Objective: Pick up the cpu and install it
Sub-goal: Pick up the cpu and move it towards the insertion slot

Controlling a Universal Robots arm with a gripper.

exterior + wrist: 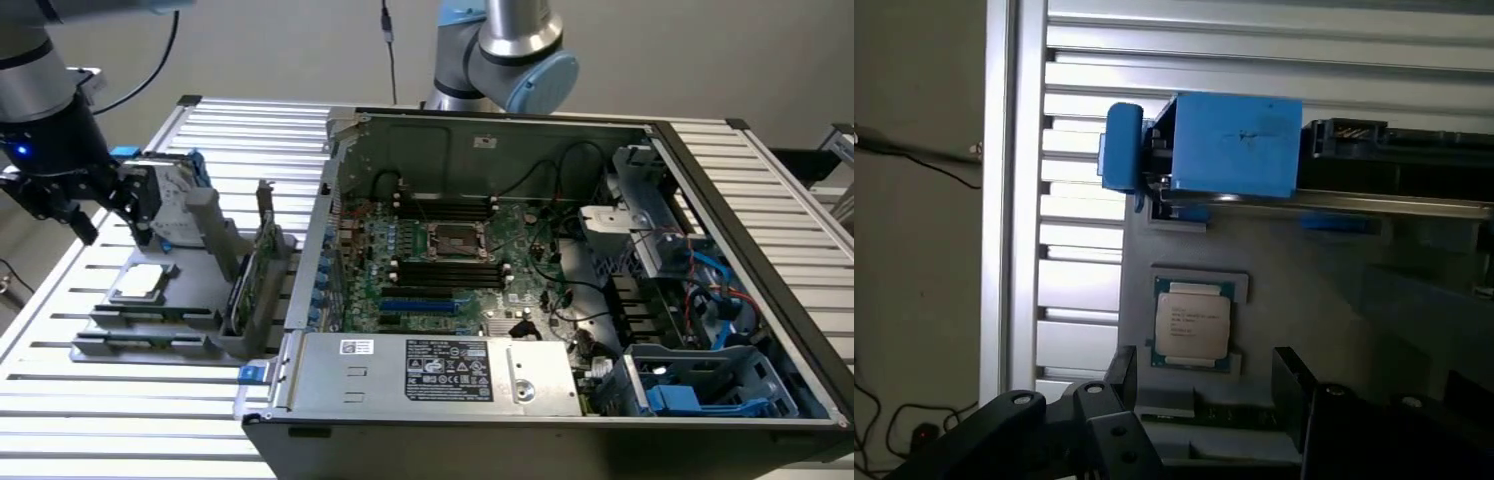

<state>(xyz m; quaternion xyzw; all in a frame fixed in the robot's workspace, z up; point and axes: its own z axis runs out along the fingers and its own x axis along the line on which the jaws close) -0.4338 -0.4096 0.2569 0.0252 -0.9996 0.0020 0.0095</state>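
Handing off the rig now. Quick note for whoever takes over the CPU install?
Gripper: jaws open, holding nothing, above the grey tray, close to the cpu but not touching it.
Cpu: lying flat in its recess on the tray, outside the PC case, on the exterior view's left.
Socket: on the motherboard, no chip visibly seated.
Done: nothing yet.
Left: pick and install.

The exterior view stands high and back, looking down across the slatted surface [80,400] and into the open computer case [481,135]. The wrist view looks straight down from close above — both share the cpu [143,283] [1193,328] on its grey tray [134,340] [1324,290], at the exterior view's left.
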